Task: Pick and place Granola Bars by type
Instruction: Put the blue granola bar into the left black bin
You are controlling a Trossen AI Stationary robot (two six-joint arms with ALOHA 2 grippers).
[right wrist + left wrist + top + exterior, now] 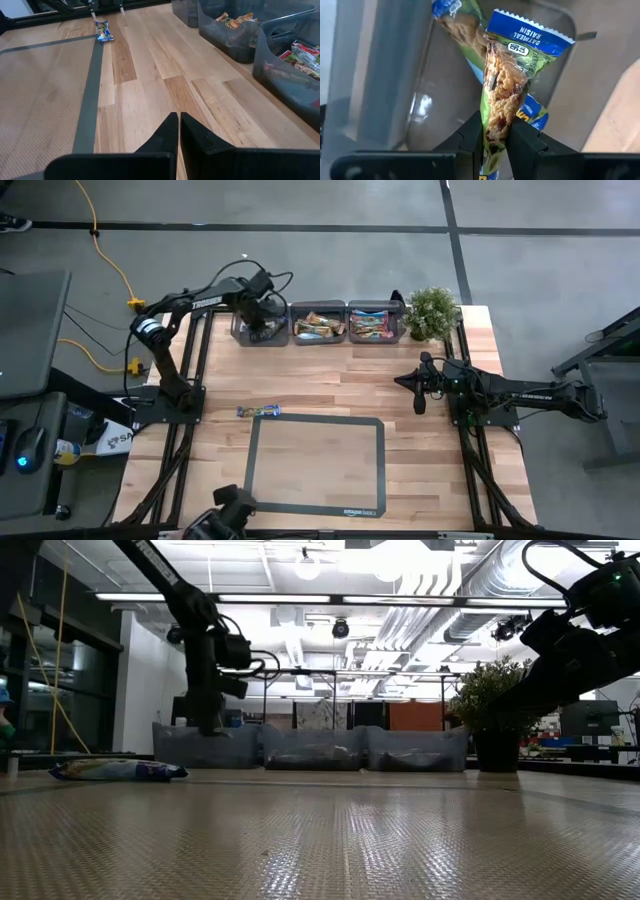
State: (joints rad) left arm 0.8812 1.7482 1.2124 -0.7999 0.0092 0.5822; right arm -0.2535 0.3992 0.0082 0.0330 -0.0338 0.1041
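My left gripper [496,142] is above the leftmost grey bin [244,330] at the table's far edge, shut on a blue-and-green granola bar [507,85]. A second bar in the same colours [457,20] lies in that bin beyond it. One more blue bar [258,411] lies flat on the wood by the far left corner of the grey mat [315,465]; the low view shows this bar [115,770] too. My right gripper [178,131] hangs shut over the table's right part, holding nothing. My left gripper pinches the bar's transparent middle part [496,125] between its two fingers [470,137]. The fingers come steeply from above and stand across the bar. Its blue crimped end [530,35] sticks out sideways from the fingers, over the bin; whether it touches the bin I cannot tell.
The middle bin [320,325] and the right bin [375,323] hold several bars each. A small potted plant [432,310] stands at the far right, beside the bins. My right arm [500,392] stretches in from the table's right edge.
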